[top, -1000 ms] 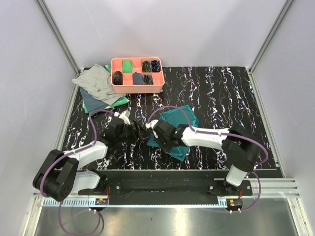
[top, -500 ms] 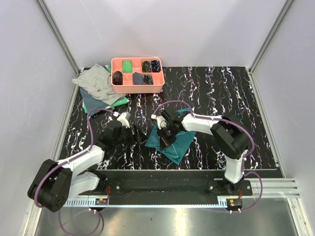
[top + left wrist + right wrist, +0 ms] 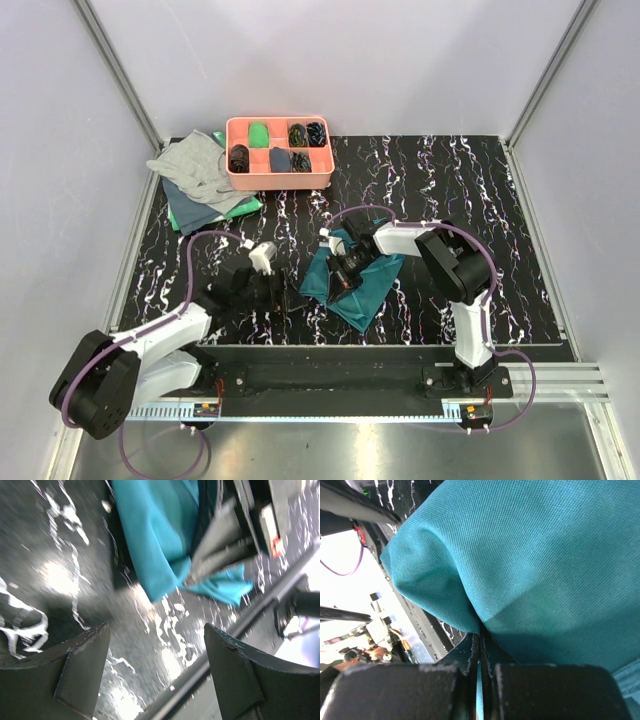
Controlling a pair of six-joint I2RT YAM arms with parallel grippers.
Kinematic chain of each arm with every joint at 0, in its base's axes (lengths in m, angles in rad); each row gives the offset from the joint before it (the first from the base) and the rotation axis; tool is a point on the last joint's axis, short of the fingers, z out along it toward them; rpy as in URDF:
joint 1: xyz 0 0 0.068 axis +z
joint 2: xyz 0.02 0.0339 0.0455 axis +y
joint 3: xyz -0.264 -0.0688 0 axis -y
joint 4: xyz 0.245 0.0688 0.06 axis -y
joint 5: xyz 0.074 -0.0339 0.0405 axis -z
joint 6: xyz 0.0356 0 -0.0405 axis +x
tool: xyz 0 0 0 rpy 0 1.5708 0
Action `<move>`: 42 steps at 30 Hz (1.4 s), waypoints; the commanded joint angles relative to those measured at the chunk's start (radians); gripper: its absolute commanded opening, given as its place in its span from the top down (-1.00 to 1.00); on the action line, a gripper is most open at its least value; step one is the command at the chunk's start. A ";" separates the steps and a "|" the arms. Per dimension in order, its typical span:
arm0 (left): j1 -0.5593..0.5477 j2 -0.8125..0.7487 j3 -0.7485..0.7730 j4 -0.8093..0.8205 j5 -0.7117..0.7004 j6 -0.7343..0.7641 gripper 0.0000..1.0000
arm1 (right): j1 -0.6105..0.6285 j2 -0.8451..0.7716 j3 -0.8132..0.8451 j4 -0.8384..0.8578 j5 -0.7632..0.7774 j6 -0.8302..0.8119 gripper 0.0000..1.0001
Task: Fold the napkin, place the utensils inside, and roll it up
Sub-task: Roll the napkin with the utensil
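Observation:
The teal napkin [image 3: 368, 288] lies bunched on the black marbled table, in front of the arms' middle. My right gripper [image 3: 344, 277] is over its left part and shut on a fold of it. The right wrist view shows the cloth [image 3: 535, 555] pinched between the closed fingers [image 3: 470, 652]. My left gripper [image 3: 290, 295] is open and empty, low over the table just left of the napkin. The left wrist view shows its fingers [image 3: 82, 665] wide apart, with the napkin [image 3: 155, 535] beyond them. The orange fork and teal spoon are out of view.
A salmon compartment tray [image 3: 322, 176] with small rolled items stands at the back. Left of it a light grey cloth [image 3: 192, 168] lies on green and dark teal cloths [image 3: 195, 213]. The table's front edge rail [image 3: 330, 350] runs close in front of both grippers.
My right gripper has turned in place with the napkin fold in it. My left gripper has drawn back toward the near edge, still beside the napkin.

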 commanded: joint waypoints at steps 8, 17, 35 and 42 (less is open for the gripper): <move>-0.036 0.200 -0.013 0.368 0.260 -0.161 -0.65 | -0.008 0.021 0.004 0.030 -0.023 -0.020 1.00; -0.044 0.352 0.111 0.489 0.209 -0.176 -0.65 | -0.008 0.027 -0.002 0.041 -0.013 -0.017 1.00; 0.061 0.239 0.097 0.523 0.073 -0.124 -0.71 | -0.011 0.021 -0.014 0.043 -0.004 -0.014 1.00; 0.058 0.427 0.148 0.661 0.240 -0.155 -0.69 | -0.009 0.030 -0.014 0.044 -0.004 -0.015 1.00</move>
